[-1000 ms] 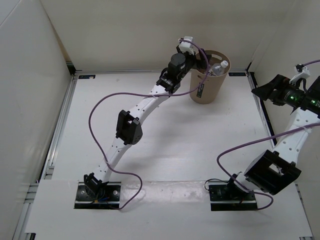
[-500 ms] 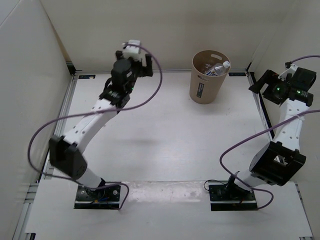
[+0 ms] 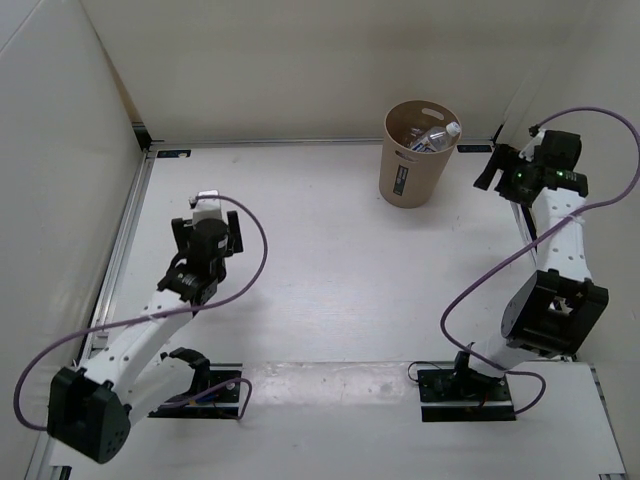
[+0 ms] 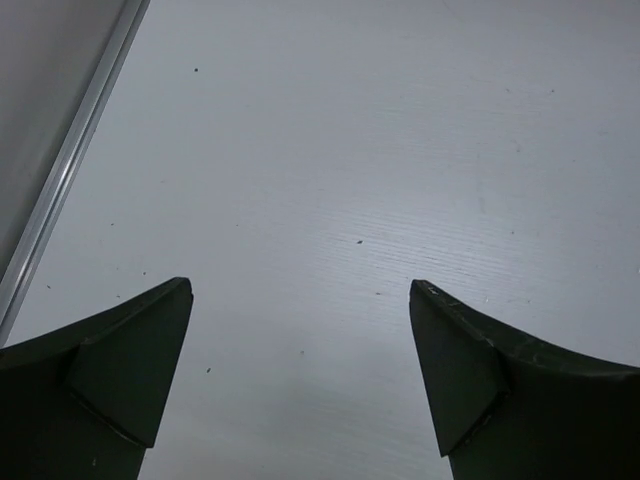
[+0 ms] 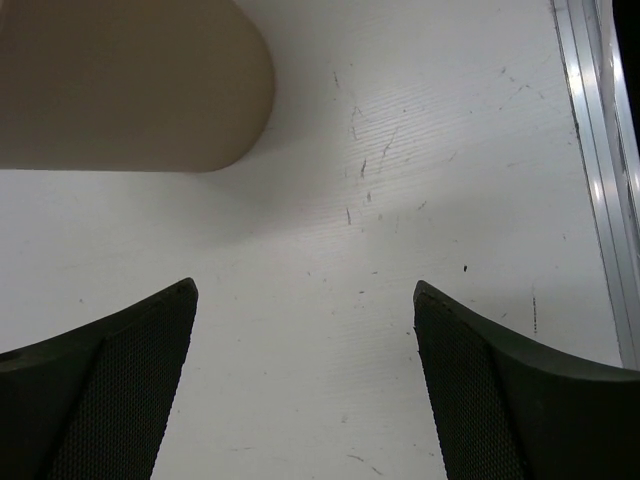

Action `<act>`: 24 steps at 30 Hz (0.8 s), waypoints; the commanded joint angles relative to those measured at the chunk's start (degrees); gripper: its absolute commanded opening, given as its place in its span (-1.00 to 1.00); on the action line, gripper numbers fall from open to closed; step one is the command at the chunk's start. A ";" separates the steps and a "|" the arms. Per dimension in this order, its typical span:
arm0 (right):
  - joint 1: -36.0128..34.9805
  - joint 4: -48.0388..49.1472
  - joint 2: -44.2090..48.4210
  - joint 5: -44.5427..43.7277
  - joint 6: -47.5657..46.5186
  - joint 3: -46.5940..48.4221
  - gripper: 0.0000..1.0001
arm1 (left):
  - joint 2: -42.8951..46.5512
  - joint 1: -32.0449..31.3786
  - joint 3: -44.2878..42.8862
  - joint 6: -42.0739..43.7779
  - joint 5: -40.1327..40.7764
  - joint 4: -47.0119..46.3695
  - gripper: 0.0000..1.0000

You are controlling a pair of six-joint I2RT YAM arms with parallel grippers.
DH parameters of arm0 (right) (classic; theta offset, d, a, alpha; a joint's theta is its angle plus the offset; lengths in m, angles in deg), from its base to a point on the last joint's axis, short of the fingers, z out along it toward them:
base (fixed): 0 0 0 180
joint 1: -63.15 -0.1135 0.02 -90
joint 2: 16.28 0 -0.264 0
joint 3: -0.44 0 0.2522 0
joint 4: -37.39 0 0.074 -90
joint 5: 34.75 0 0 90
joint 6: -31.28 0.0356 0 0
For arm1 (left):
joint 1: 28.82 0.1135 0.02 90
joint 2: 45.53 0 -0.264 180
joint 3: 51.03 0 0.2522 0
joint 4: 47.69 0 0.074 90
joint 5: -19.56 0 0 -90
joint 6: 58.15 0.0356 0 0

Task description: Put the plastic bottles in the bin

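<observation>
Pulled back from the tall round tan plastic bin [image 3: 420, 180], the left gripper [image 3: 206, 228] now hangs well left of it. Clear plastic bottles [image 3: 432, 138] lie inside the bin; the right gripper [image 3: 492, 165] sits just right of it.

Left wrist: fingers [image 4: 110, 370] spread over the white table [image 4: 330, 150].

Right wrist: fingers [image 5: 100, 380] spread, bin ahead-left.

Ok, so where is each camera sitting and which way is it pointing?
Top external: fixed above and behind the bases, looking down on the table, the bin and both arms in full.
Left wrist: on the left gripper, looking down at bare table between its two open fingers.
Right wrist: on the right gripper, looking between its open fingers at the table and the bin's side.
Shared: the bin shows in top external and right wrist.
</observation>
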 commanded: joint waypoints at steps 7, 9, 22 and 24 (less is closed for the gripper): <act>-8.93 3.82 8.64 -9.85 -3.83 -7.00 0.80 | 6.56 2.70 7.40 -3.08 1.05 -4.54 1.00; -9.39 3.99 11.18 -9.51 -4.45 -9.03 0.80 | 5.42 3.57 7.58 -6.86 5.47 -5.50 1.00; -8.51 3.38 20.42 -8.18 -9.11 -21.87 0.80 | -3.71 7.00 3.37 -16.89 13.13 1.52 1.00; -8.07 3.47 21.56 -8.62 -9.90 -23.01 0.80 | -4.34 7.09 2.75 -15.40 13.12 1.43 1.00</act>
